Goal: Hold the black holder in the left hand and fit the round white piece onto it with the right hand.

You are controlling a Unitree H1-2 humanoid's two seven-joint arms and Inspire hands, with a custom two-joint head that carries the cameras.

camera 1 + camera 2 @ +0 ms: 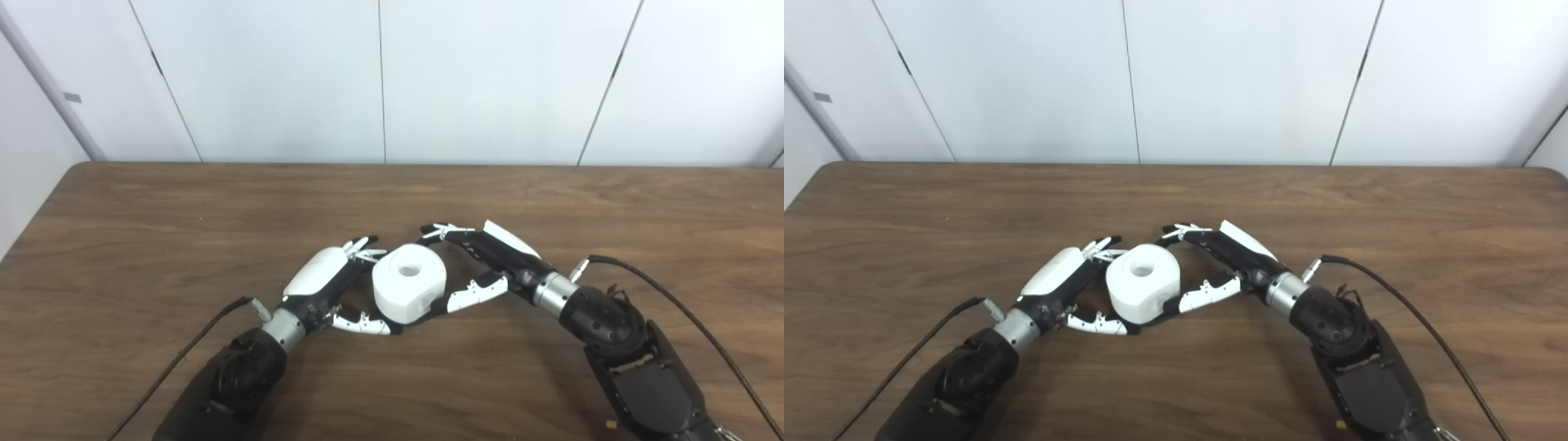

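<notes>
Wood table [184, 214]: left hand [331, 278] and right hand [484, 260] both at round white piece [407, 288].

Lab, wood table [184, 208], white wall panels [275, 79]

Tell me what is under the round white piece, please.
A little black shows at the lower edge of the round white piece, between the left hand and right hand. The rest beneath is covered.

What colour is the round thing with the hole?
White. The round piece shows best in the left eye view.
</notes>
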